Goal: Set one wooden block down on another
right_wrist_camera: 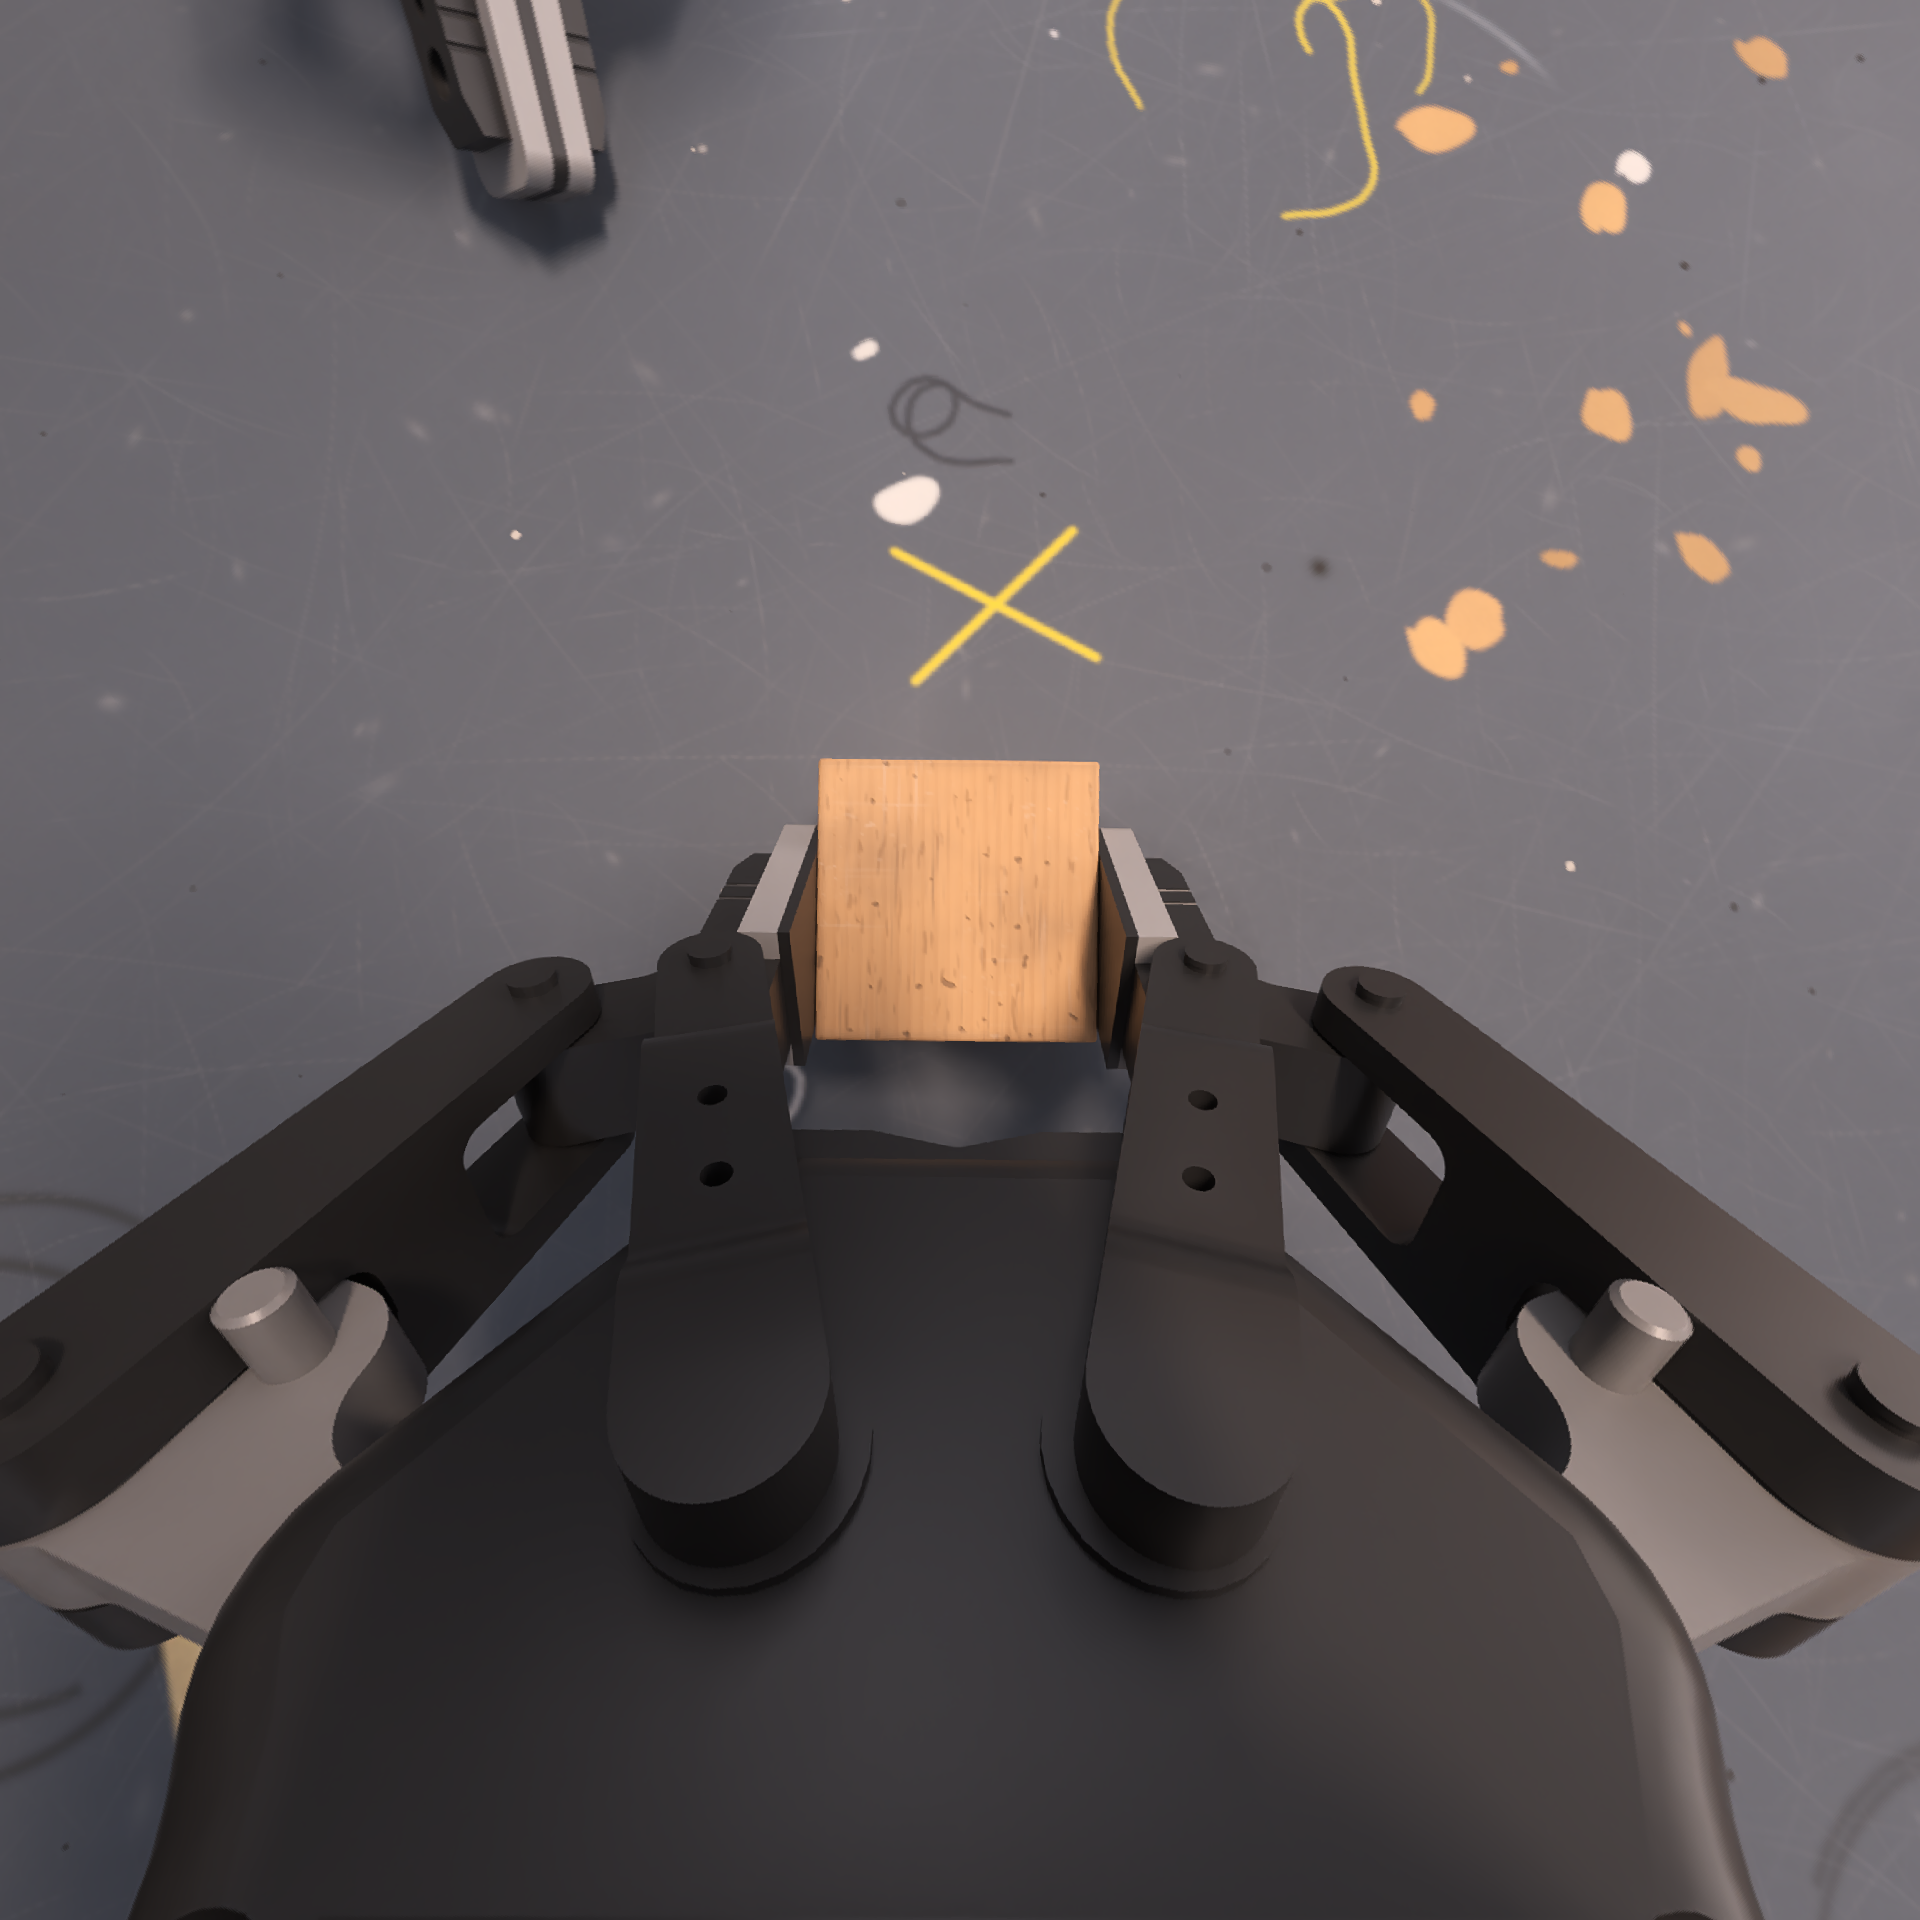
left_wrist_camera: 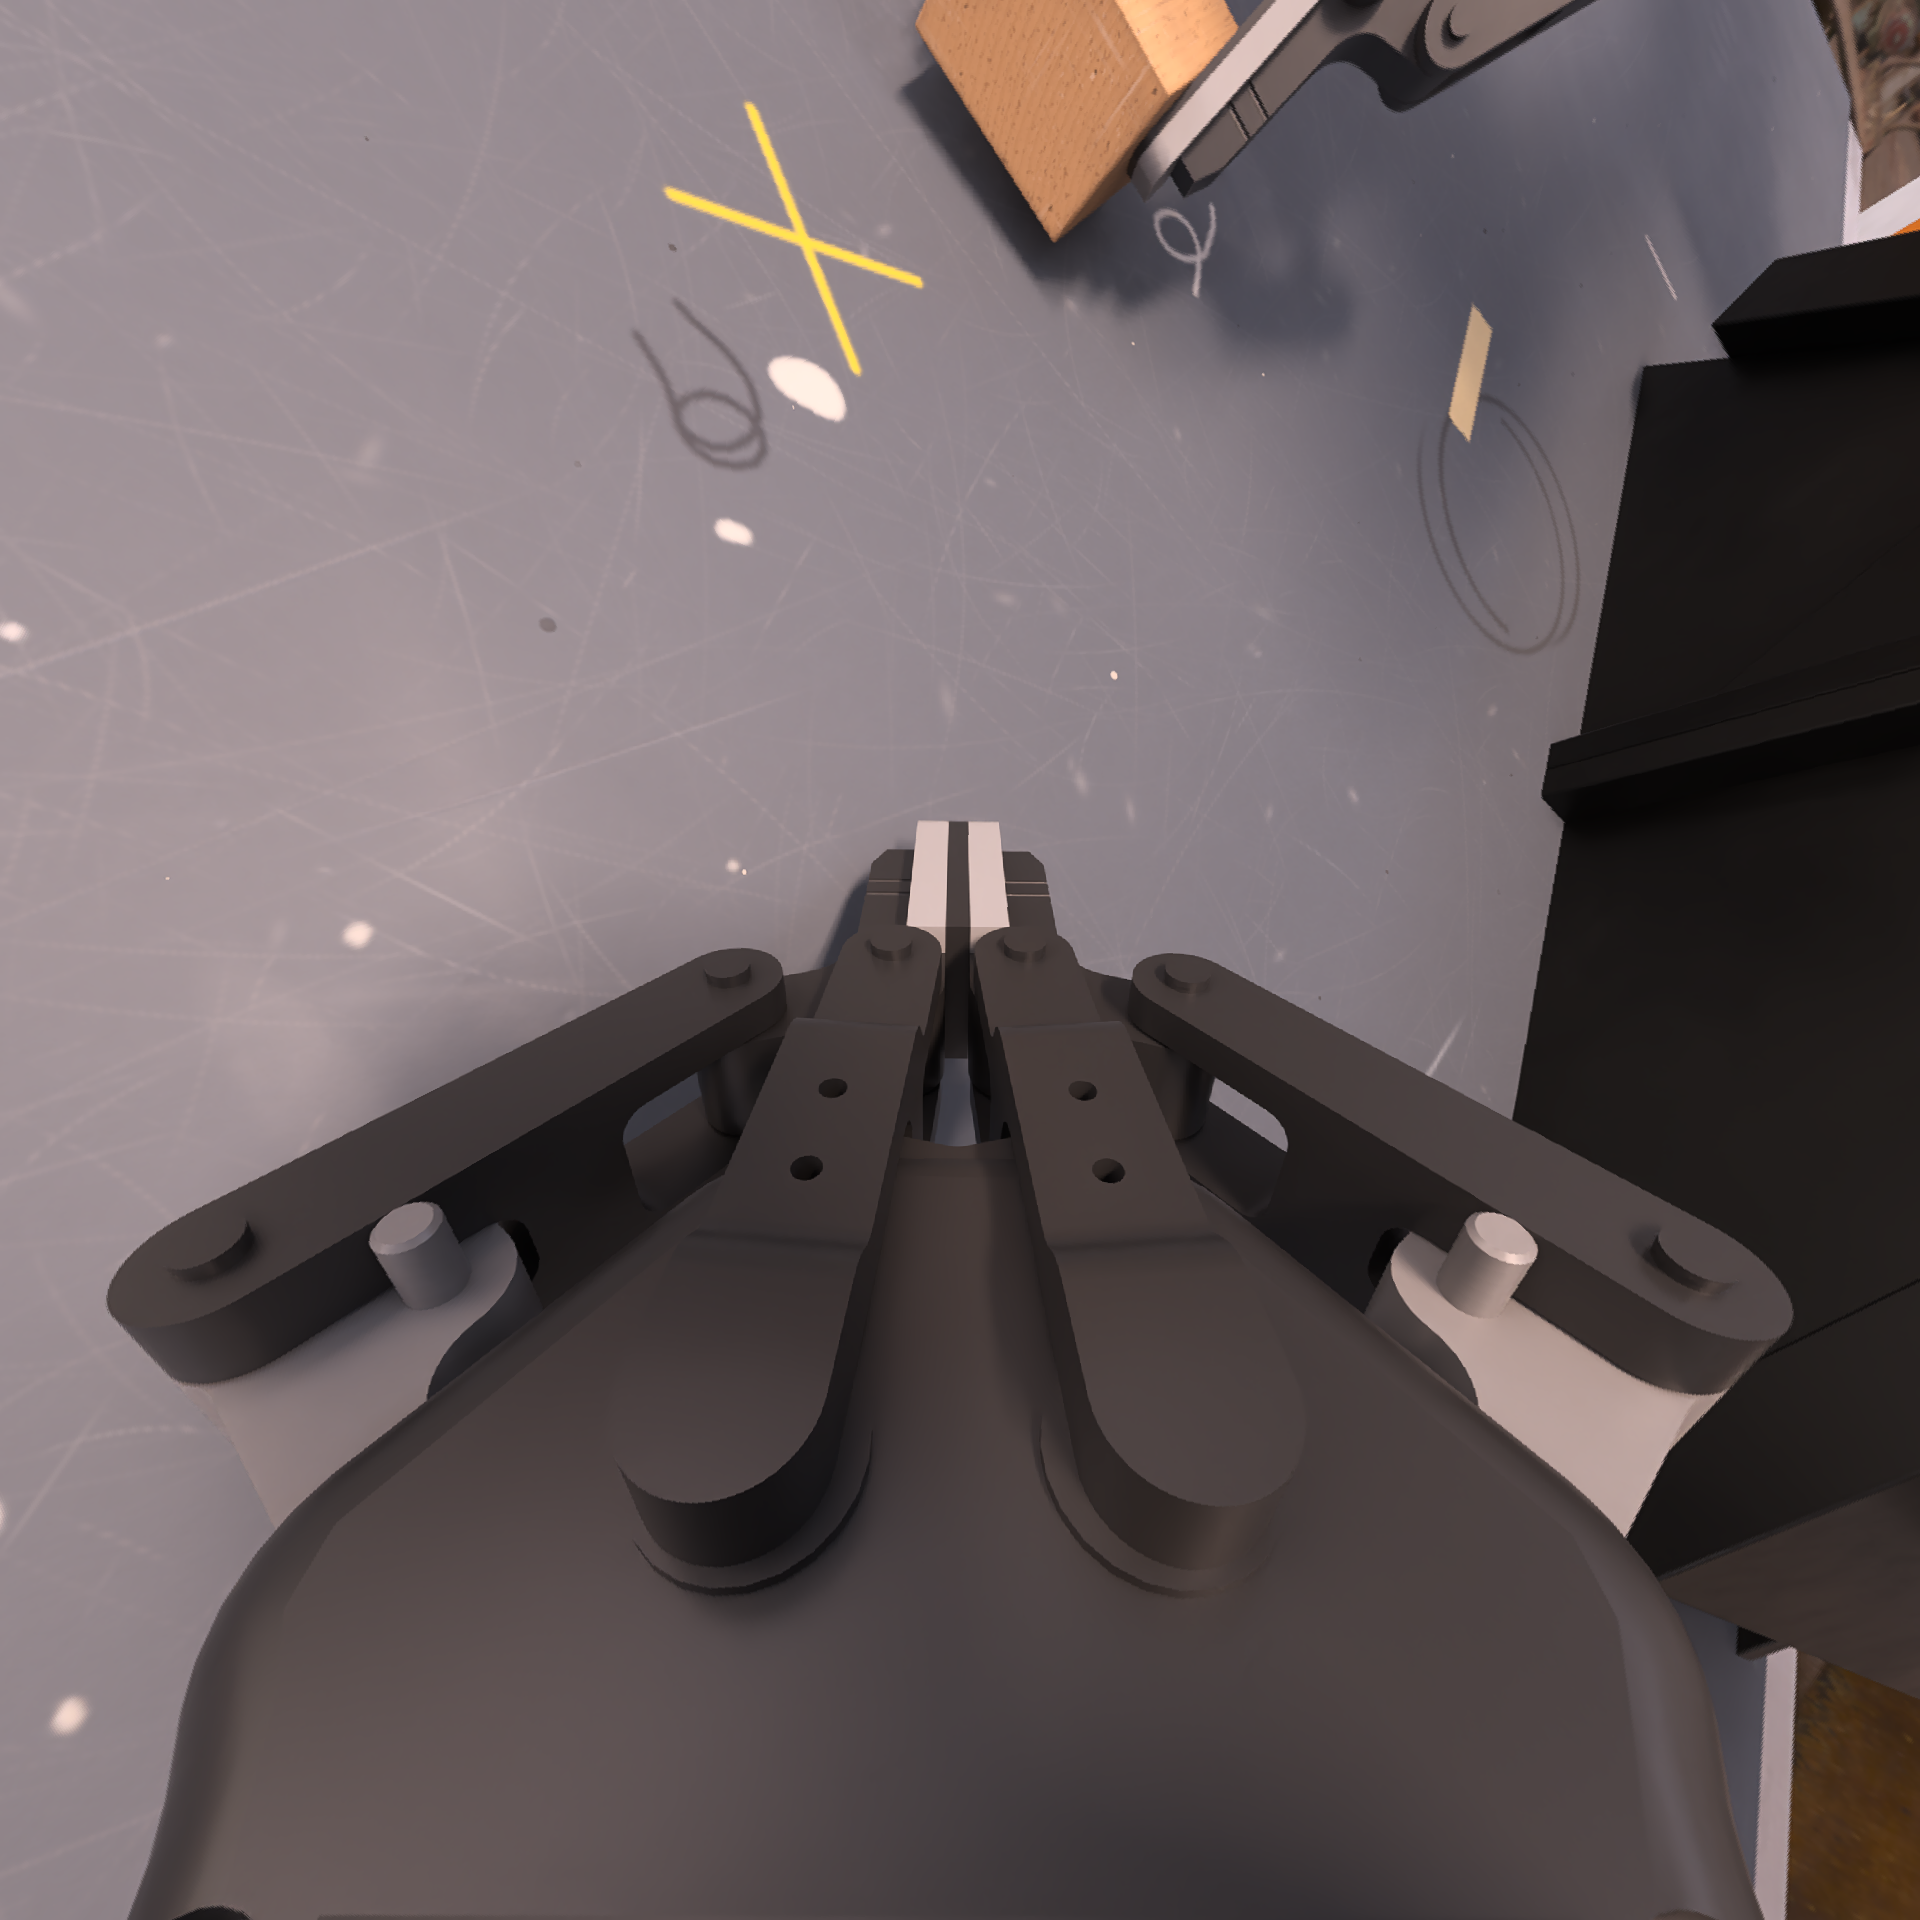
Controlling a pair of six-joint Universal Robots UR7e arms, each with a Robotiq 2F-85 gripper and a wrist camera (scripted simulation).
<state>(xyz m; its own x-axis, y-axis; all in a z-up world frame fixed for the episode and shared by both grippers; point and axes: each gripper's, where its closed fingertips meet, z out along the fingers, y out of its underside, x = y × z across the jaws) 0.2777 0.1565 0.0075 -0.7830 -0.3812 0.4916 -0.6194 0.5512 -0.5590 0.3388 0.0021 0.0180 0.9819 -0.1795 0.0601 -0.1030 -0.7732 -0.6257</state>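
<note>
A wooden block (right_wrist_camera: 956, 900) is clamped between the right gripper (right_wrist_camera: 956, 914) pads above open grey tabletop (right_wrist_camera: 416, 623). The left gripper (left_wrist_camera: 957, 875) is closed empty beside a black box (left_wrist_camera: 1745, 831) at the table's edge.

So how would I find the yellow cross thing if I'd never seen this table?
Start on the scratched grey table. Look just past the wooden block in the right hand. The yellow X is two straight crossed lines; nearby marks are white blobs, orange splotches and curly scribbles.

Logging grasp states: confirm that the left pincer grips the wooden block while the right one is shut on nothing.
Wrong way round. The right wrist view shows the right pincer shut on the wooden block; the left pincer is shut on nothing.
</note>
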